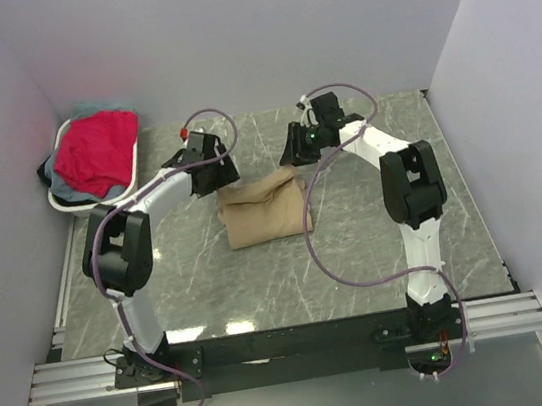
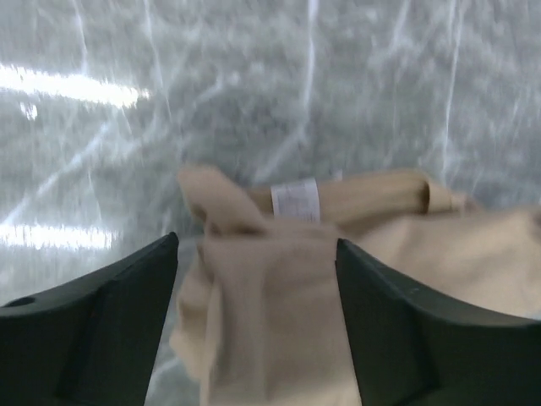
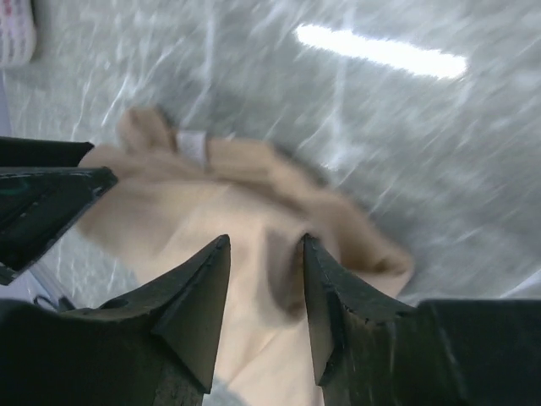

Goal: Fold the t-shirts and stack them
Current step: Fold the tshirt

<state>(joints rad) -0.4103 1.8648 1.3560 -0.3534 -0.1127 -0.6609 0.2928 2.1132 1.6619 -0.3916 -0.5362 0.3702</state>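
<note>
A tan t-shirt (image 1: 264,209) lies folded in a rough bundle at the middle of the table. It also shows in the left wrist view (image 2: 279,304), with its white label (image 2: 295,200), and in the right wrist view (image 3: 228,211). My left gripper (image 1: 215,177) hovers at its far left corner, open, with cloth below the gap between the jaws (image 2: 257,245). My right gripper (image 1: 298,149) hovers at the far right corner, open over the cloth (image 3: 266,241). A red-pink t-shirt (image 1: 97,152) lies on top in the basket, with pale blue-grey cloth (image 1: 101,107) and dark cloth (image 1: 46,172) under it.
The white oval basket (image 1: 60,150) stands at the far left against the wall. White walls close off the left, back and right of the grey marble table (image 1: 378,248). One of the left gripper's fingers (image 3: 51,203) shows at the left edge of the right wrist view.
</note>
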